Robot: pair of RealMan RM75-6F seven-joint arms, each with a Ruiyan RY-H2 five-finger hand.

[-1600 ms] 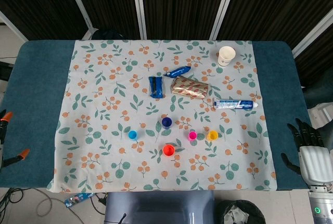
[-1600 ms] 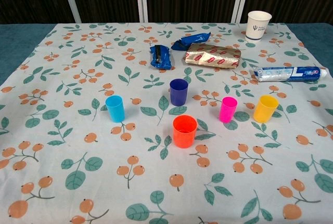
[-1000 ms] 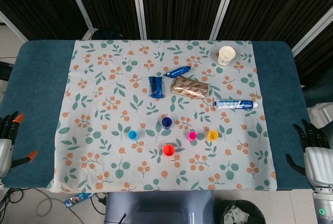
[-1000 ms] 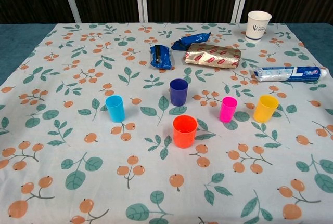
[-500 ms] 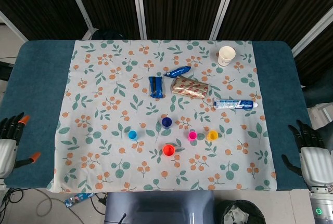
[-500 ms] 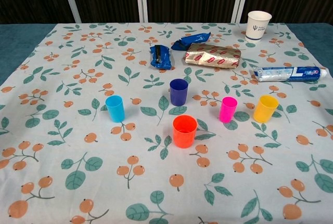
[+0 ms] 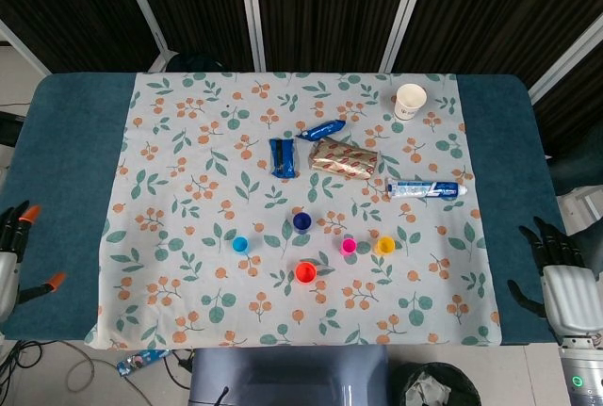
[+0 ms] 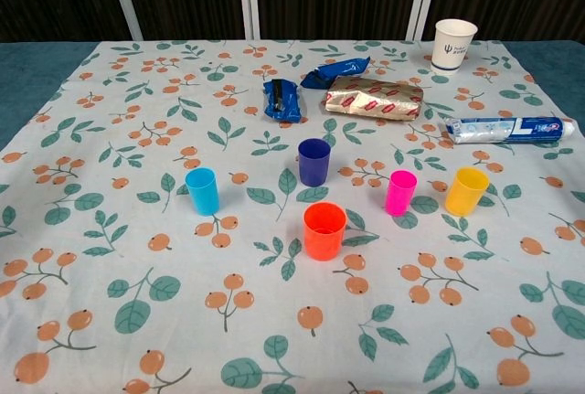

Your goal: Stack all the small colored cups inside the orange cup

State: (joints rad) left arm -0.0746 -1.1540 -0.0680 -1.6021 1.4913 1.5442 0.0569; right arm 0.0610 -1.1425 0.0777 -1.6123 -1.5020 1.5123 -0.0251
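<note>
- Dark panelled walls back a blue table (image 7: 71, 142) covered by a leaf-and-berry cloth (image 7: 188, 161).
- Orange cup (image 8: 324, 229) stands upright and empty near the cloth's front edge, about midway along it.
- Navy cup (image 8: 313, 161) stands just behind the orange cup, apart from it.
- Pink cup (image 8: 399, 192) stands to the right of the orange cup, with the yellow cup (image 8: 466, 190) just beside it further right; the two do not touch.
- Light blue cup (image 8: 202, 190) stands to the left of the orange cup, well apart.
- Behind the cups lie a blue packet (image 8: 282, 99), a second blue wrapper (image 8: 334, 71) and a gold-and-red pack (image 8: 374, 100), close together near the cloth's middle.
- Toothpaste tube (image 8: 508, 128) lies near the cloth's right edge.
- White paper cup (image 8: 453, 44) stands upright near the far right corner of the cloth.
- Left hand (image 7: 11, 253) sits at the table's front left corner, fingers apart and holding nothing; only part of it shows at the frame edge.
- Right hand (image 7: 562, 279) sits at the table's front right corner, fingers spread and holding nothing.
</note>
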